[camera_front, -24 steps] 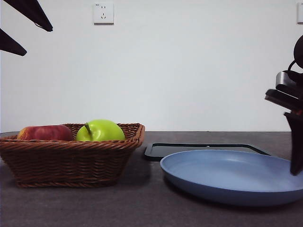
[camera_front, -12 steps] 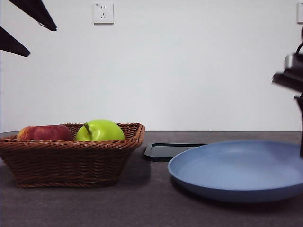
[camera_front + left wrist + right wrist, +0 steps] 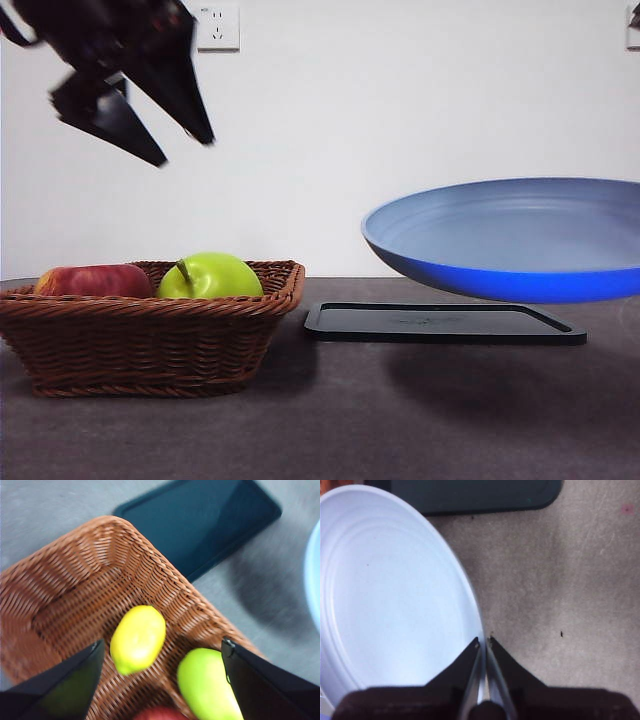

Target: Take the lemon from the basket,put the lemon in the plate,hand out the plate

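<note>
The lemon (image 3: 137, 638) lies in the wicker basket (image 3: 75, 570), beside a green apple (image 3: 205, 685). In the front view the basket (image 3: 150, 330) stands at the left and its wall hides the lemon. My left gripper (image 3: 161, 645) hangs open above the basket, well clear of the fruit; in the front view this left gripper (image 3: 185, 150) shows at the upper left. My right gripper (image 3: 484, 641) is shut on the rim of the light-blue plate (image 3: 385, 595). The plate (image 3: 510, 235) is empty and hangs in the air at the right, above the table.
A red apple (image 3: 95, 281) and the green apple (image 3: 210, 275) stick up over the basket rim. A flat black tray (image 3: 440, 322) lies on the table behind and below the raised plate. A wall socket (image 3: 218, 27) is on the back wall.
The plate has risen from the table into the air, uncovering the black tray. The left gripper has come down and rightward from the top-left corner to above the basket.
</note>
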Robot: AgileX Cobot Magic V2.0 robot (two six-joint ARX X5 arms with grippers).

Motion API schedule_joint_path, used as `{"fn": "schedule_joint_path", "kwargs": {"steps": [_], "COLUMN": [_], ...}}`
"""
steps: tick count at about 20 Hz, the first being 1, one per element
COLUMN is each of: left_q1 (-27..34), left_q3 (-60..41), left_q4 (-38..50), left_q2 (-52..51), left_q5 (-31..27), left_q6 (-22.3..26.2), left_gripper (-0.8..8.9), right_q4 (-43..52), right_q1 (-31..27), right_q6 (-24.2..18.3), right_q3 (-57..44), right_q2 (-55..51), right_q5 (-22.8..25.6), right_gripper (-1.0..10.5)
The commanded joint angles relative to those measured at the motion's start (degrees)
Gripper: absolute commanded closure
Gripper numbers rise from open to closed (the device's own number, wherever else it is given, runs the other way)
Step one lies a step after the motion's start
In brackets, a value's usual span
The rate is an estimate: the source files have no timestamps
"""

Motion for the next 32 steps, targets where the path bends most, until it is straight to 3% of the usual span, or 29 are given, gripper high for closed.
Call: {"fn": "schedule_joint_path", "kwargs": {"steps": [1,8,17,18,21,24,28,30,32], "left_q1": [-1.7,-2.5,-2.6,-2.6,-2.6,-2.2,-1.9,-1.9,-2.2], "left_q3": [2.8,4.6,4.6,4.6,4.6,8.0,20.5,27.1,30.3], "left_q4": [-0.5,0.3,2.1,2.4,2.4,0.2,-12.1,-18.0,-19.5], "left_q2": [4.5,16.3,23.4,23.4,23.2,23.1,23.1,22.7,20.7], "left_q5": [-3.1,-4.6,-4.7,-4.8,-6.2,-7.2,-7.3,-3.3,8.3], "left_q6": [8.7,14.6,16.0,16.0,16.0,15.3,12.7,10.6,8.3], "left_gripper": [4.09,4.09,4.13,4.32,6.28,6.4,6.4,6.4,6.64], "right_q4": [0.4,-0.4,-0.4,-0.4,-0.3,-0.1,1.6,2.4,2.6], "right_q1": [0.1,0.1,0.1,0.1,0.1,0.1,0.1,0.1,0.1], "right_q6": [-0.3,-1.9,-2.1,-2.1,-2.1,-2.0,-2.0,-0.2,0.0], "right_q3": [0.7,0.7,0.7,0.7,0.7,0.7,0.7,0.7,0.7], "right_q2": [-0.2,-0.2,-0.2,-0.2,-0.2,-0.1,0.0,0.3,1.4], "right_q5": [-0.3,-0.3,-0.3,-0.3,-0.3,-0.3,-0.3,-0.3,-0.3], "right_gripper": [9.4,9.4,9.4,9.4,9.4,9.4,9.4,9.4,9.4]}}
